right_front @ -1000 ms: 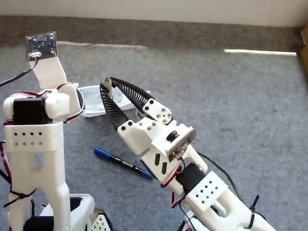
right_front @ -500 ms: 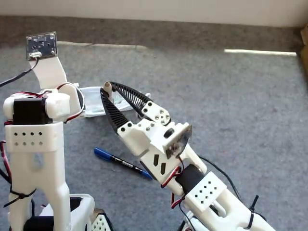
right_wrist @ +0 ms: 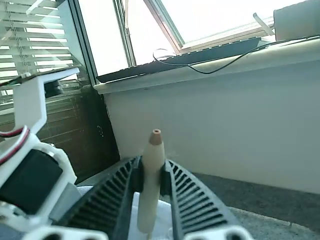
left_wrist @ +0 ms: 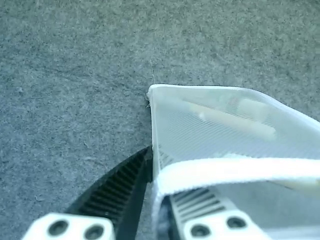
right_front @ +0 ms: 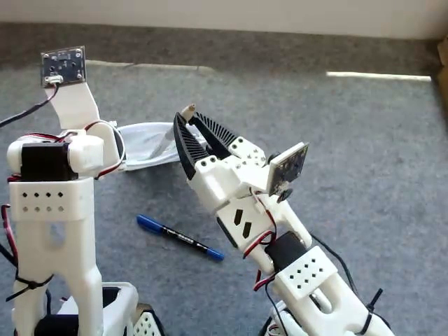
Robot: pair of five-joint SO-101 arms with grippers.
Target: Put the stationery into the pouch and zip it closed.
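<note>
Tightly, the right gripper (right_wrist: 151,167) clamps a beige pen (right_wrist: 152,145) over the pouch (right_front: 148,143), whose edge the left gripper (left_wrist: 156,172) apparently pinches shut; a blue pen (right_front: 180,238) lies on the carpet (right_front: 336,140) nearby.

The right arm (right_front: 294,259) is raised forward, wrist tilted upward, and the right gripper (right_front: 186,119) is clamped on a pen (right_wrist: 150,170). The left arm (right_front: 52,203) is held upright; the left gripper (left_wrist: 152,175) is pinched on the pouch (left_wrist: 225,132) rim.
</note>
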